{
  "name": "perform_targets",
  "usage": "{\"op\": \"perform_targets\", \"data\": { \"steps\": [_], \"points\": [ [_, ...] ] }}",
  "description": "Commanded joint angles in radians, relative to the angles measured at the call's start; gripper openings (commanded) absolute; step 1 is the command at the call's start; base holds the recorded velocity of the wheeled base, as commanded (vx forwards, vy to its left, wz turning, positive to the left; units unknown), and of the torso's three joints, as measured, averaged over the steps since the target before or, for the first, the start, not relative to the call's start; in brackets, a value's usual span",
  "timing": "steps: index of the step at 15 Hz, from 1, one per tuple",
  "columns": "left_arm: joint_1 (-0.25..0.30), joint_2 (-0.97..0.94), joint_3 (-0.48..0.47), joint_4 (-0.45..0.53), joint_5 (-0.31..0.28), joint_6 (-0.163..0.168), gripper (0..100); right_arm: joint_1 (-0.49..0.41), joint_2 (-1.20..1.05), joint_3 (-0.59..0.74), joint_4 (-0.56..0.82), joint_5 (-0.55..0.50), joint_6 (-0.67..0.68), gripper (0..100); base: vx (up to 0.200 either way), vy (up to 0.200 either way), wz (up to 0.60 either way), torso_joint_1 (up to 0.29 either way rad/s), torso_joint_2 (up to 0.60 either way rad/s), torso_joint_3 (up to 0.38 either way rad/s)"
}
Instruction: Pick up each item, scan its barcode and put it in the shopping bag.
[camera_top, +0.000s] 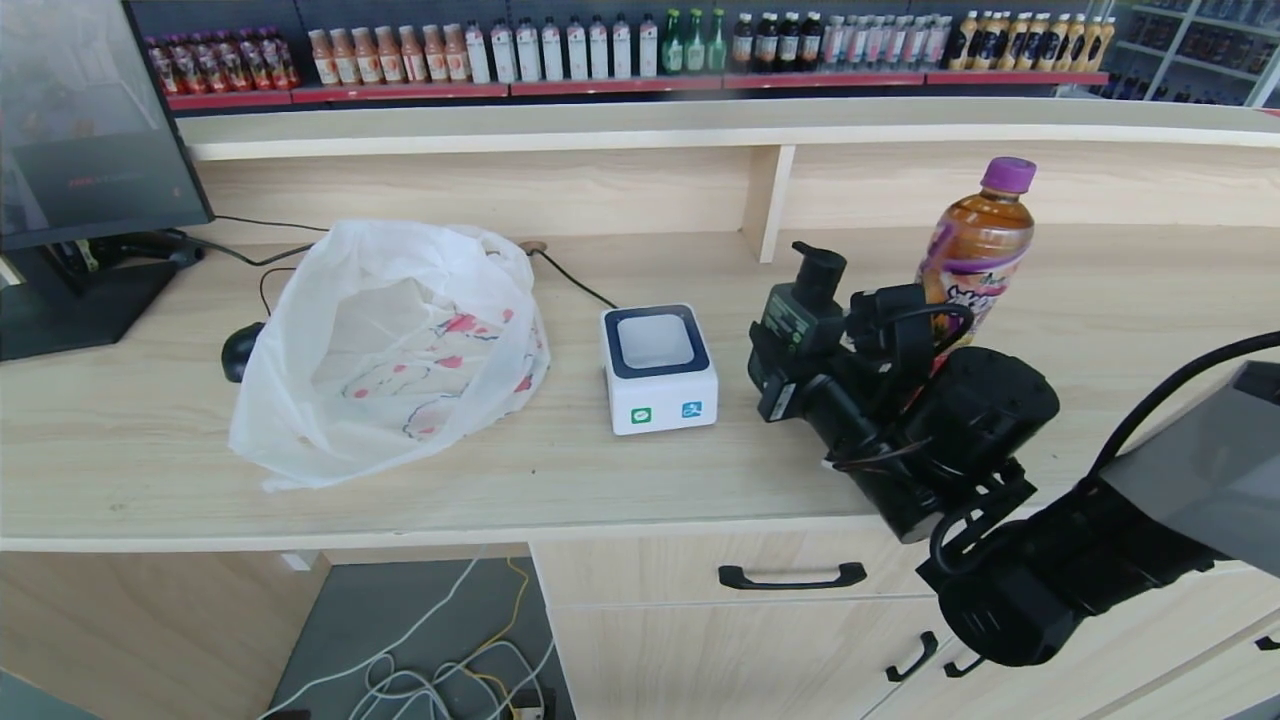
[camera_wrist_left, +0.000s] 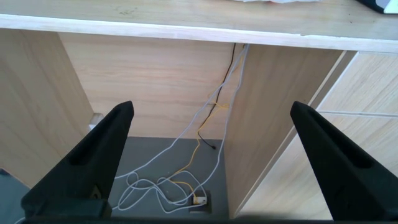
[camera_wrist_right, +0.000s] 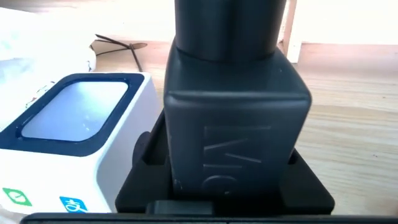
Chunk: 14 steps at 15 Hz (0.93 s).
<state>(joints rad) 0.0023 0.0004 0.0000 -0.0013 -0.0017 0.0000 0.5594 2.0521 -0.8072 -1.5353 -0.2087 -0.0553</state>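
A dark square-sided plastic bottle (camera_top: 805, 300) with a black pump top is gripped upright in the right claw (camera_top: 800, 365), whose jaws are closed against its sides. It is held just beside a white box-shaped barcode scanner (camera_top: 658, 367), on the scanner's right. The scanner rests on a pale wooden surface (camera_top: 150, 440). A white plastic shopping bag (camera_top: 390, 345) is seen lying open and crumpled to the scanner's left. An amber tea bottle with a purple cap (camera_top: 975, 245) stands upright behind the right arm. The left claw (camera_wrist_left: 211, 112) is spread wide, just off the surface's front edge, above loose cables (camera_wrist_left: 168, 183) on the floor.
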Motion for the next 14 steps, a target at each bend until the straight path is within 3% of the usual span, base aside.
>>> {"op": "perform_targets", "data": {
  "steps": [1, 14],
  "points": [
    [0.001, 0.000, 0.000, 0.000, 0.000, 0.000, 100, 0.010, -0.047, 0.025, -0.003, 0.000, 0.002, 0, 0.000, 0.000, 0.00, 0.000, 0.00, 0.000],
    [0.001, 0.000, 0.000, 0.000, 0.000, 0.000, 100, 0.197, -0.280, 0.330, -0.035, 0.000, 0.002, 0, 0.000, 0.000, 0.00, 0.000, 0.00, 0.000]
  ]
}}
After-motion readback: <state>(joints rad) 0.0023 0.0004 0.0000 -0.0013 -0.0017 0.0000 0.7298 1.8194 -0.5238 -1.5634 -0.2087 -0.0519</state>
